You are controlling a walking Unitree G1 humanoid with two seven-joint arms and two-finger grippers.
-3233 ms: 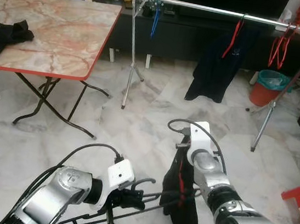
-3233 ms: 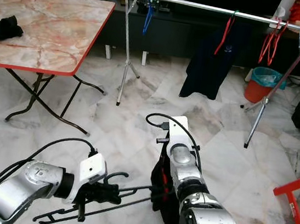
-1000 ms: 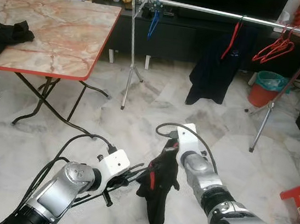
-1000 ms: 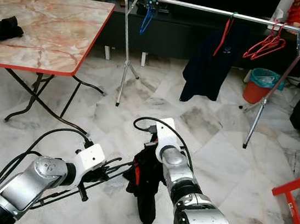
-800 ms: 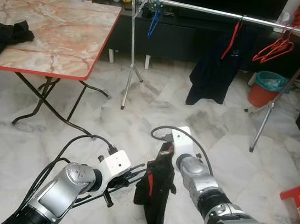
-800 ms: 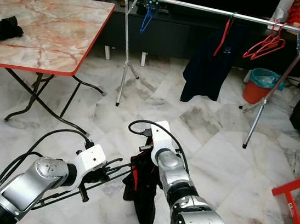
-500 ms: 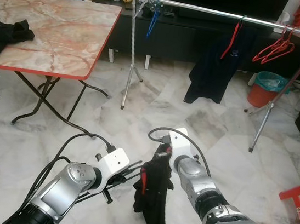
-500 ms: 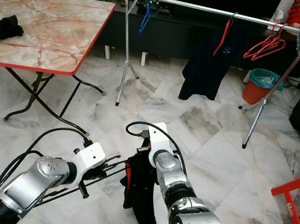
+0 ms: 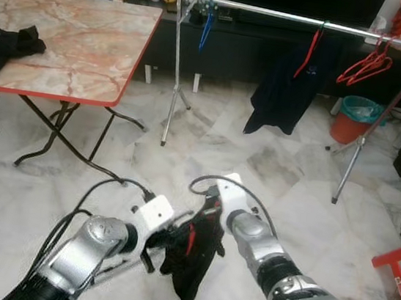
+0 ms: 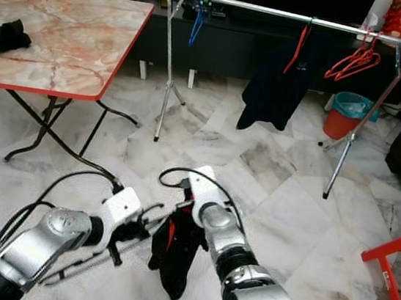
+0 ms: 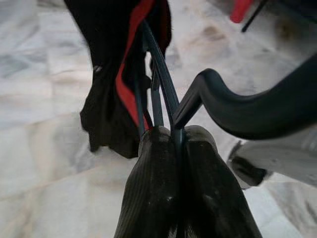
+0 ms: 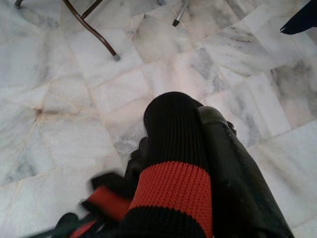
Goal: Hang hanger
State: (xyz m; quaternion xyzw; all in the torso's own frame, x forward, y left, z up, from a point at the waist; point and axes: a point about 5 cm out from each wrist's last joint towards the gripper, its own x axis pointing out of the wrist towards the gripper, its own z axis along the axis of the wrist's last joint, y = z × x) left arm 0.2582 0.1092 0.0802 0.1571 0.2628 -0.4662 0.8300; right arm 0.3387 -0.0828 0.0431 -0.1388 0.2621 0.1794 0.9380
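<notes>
Both tools closed: left tool (image 11: 178, 136) pinching dark hanger (image 11: 163, 91), right tool (image 12: 198, 116) gripping black garment (image 9: 190, 256) beside it.

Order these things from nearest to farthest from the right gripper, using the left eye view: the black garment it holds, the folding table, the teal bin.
1. Black garment, in the right gripper, low at centre.
2. Folding table, to the robot's left.
3. Teal bin, far off to the right, behind the clothes rail.
</notes>
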